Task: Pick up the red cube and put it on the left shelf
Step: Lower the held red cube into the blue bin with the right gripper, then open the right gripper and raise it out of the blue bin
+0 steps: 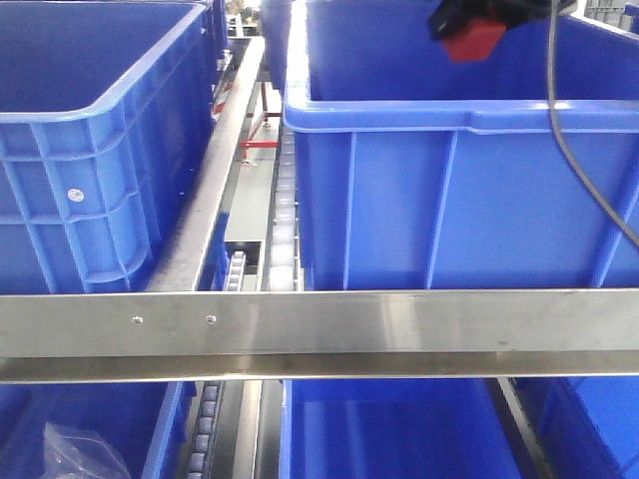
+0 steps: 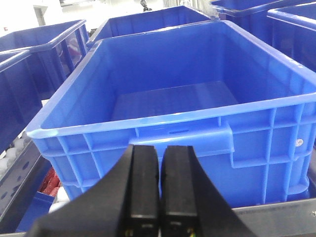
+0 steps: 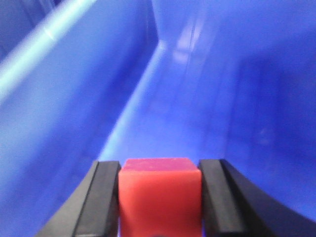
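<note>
The red cube (image 3: 160, 195) is clamped between the two black fingers of my right gripper (image 3: 160, 170), inside a blue bin, above its floor (image 3: 197, 113). In the front view the red cube (image 1: 473, 39) hangs under the right gripper (image 1: 469, 22) above the right upper bin (image 1: 449, 180). My left gripper (image 2: 160, 153) is shut and empty, its fingers pressed together in front of a blue bin (image 2: 173, 98) on the left shelf. That bin looks bare inside.
A steel shelf rail (image 1: 319, 334) crosses the front view. A second blue bin (image 1: 90, 140) sits at upper left, roller tracks (image 1: 285, 210) run between the bins. More blue bins (image 1: 399, 429) sit on the lower level. A grey cable (image 1: 569, 130) hangs at right.
</note>
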`<state>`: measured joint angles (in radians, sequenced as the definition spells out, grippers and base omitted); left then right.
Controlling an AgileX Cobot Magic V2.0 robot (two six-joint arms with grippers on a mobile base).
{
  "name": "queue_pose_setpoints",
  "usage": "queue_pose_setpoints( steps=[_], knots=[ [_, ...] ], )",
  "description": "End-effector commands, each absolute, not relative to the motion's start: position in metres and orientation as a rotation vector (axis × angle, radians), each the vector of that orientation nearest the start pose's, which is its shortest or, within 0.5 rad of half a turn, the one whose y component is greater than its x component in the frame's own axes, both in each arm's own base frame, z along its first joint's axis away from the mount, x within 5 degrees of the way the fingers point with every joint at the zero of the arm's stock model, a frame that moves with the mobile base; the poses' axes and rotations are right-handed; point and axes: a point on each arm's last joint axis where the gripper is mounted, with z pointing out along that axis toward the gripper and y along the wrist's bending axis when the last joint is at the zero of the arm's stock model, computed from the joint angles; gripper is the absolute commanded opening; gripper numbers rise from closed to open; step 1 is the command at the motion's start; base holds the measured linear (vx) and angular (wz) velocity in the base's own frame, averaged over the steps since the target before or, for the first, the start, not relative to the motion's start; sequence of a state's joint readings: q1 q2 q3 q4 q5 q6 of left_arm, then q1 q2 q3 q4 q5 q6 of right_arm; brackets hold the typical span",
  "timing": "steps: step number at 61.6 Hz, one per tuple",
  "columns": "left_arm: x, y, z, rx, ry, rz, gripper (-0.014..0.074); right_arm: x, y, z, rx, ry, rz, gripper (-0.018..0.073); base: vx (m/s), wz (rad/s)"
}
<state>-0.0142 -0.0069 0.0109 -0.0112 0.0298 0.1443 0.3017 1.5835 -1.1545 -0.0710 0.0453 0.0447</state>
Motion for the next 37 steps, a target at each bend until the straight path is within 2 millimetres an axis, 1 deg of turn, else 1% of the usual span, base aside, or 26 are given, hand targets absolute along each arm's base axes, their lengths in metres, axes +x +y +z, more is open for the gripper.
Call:
queue_pose_setpoints(
  steps=[1,9,28,33,37],
  knots=[
    [0.057,-0.001,0.208,0.108,1.445,0.089,0.0106,0.358,0.111,0.333,-0.321,1.812,0.176,0.0508,0.0,0.0],
    [0.057,-0.001,0.208,0.108,1.445,0.089,0.0106,0.361,0.112,0.329,-0.323,1.821,0.175,0.0518,0.0,0.0],
    [0.057,-0.001,0.208,0.108,1.445,0.089,0.0106,0.36,0.111,0.33,-0.323,1.818,0.175,0.0517,0.0,0.0],
    [0.057,-0.001,0.208,0.108,1.445,0.089,0.0106,0.357,0.11,0.334,-0.322,1.82,0.174,0.0474,0.0,0.0],
    [0.057,-0.001,0.208,0.108,1.445,0.089,0.0106,0.352,0.109,0.34,-0.32,1.811,0.174,0.0394,0.0,0.0]
  ],
)
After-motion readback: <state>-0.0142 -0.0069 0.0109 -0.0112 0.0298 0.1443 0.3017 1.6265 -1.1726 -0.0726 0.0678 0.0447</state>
